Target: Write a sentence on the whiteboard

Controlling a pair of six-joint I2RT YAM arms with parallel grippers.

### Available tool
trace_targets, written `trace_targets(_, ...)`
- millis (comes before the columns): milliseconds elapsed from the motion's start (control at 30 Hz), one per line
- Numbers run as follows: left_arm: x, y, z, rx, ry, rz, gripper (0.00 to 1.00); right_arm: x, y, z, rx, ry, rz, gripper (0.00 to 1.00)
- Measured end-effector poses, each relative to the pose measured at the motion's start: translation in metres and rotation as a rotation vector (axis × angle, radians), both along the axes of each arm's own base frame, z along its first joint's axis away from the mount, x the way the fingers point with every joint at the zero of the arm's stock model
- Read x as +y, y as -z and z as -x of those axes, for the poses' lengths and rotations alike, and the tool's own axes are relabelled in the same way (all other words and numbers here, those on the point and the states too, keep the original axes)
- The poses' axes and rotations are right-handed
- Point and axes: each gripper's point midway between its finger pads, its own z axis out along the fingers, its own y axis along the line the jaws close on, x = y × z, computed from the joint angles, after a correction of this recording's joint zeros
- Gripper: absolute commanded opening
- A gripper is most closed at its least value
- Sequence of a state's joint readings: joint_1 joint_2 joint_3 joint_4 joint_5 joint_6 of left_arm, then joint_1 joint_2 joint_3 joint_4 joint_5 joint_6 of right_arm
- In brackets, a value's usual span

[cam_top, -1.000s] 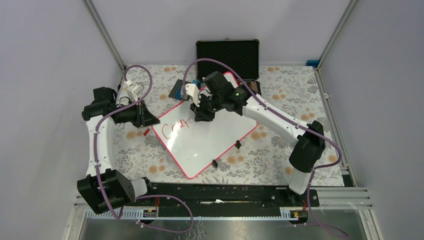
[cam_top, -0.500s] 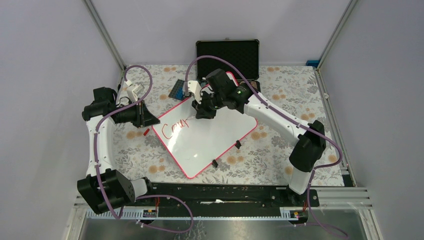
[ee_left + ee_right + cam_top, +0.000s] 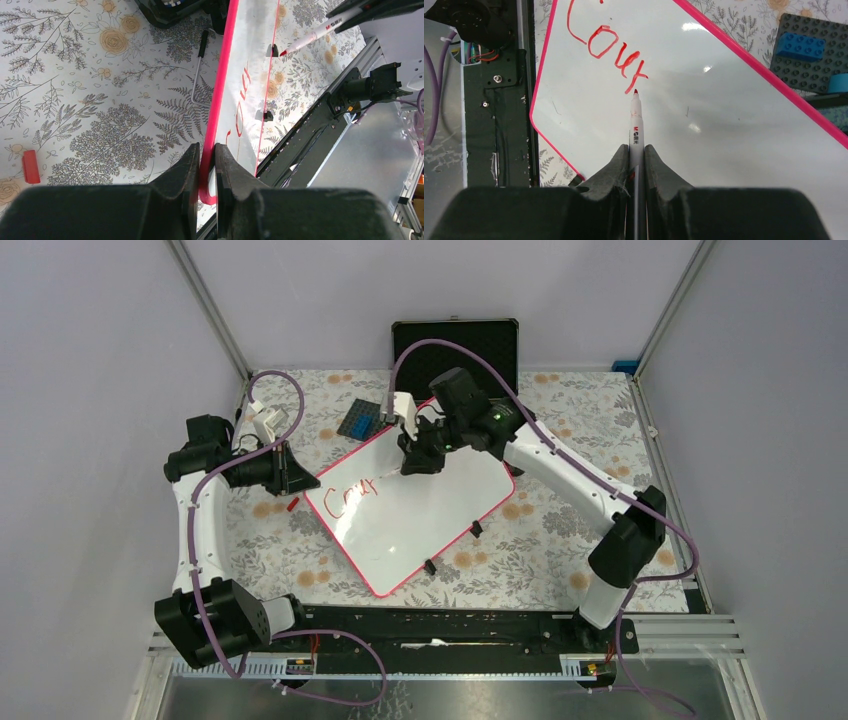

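Just left of whiteboard (image 3: 420, 525), red cap (image 3: 31, 166) lay on table (image 3: 560, 540). At whiteboard's left corner, left claw (image 3: 207, 149) pinched pink frame, steadying it. Whiteboard sat tilted and skewed, mid-table. On its upper-left part, sentence (image 3: 606, 47) read "Cour" so far. Further right, right claw (image 3: 636, 150) clamped marker (image 3: 636, 122), tip just past last stroke; contact with surface unclear. Judged step: writing first word, task early. Next move likely calls for tip set right of "r", forming "a" with even pressure, corner hold kept firm.
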State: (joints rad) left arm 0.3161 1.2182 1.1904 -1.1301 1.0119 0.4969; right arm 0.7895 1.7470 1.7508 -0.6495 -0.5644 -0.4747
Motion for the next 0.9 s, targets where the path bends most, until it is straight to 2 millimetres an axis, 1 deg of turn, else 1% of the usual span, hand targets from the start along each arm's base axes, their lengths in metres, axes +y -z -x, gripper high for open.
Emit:
trace_targets(133,0.000,0.000,0.000,-0.002,0.000,0.000,0.00,-0.011,0.000,-0.007,0.037,0.010,-0.008,0.00)
trace_targets(333,0.000,-0.001,0.001,-0.005,0.000,-0.001,0.00,-0.017,-0.001,-0.006,0.074,-0.001,-0.024,0.00)
trace_targets(900,0.000,0.000,0.001,-0.006,0.000,-0.001,0.00,-0.016,-0.004,-0.005,0.086,-0.016,-0.047,0.00)
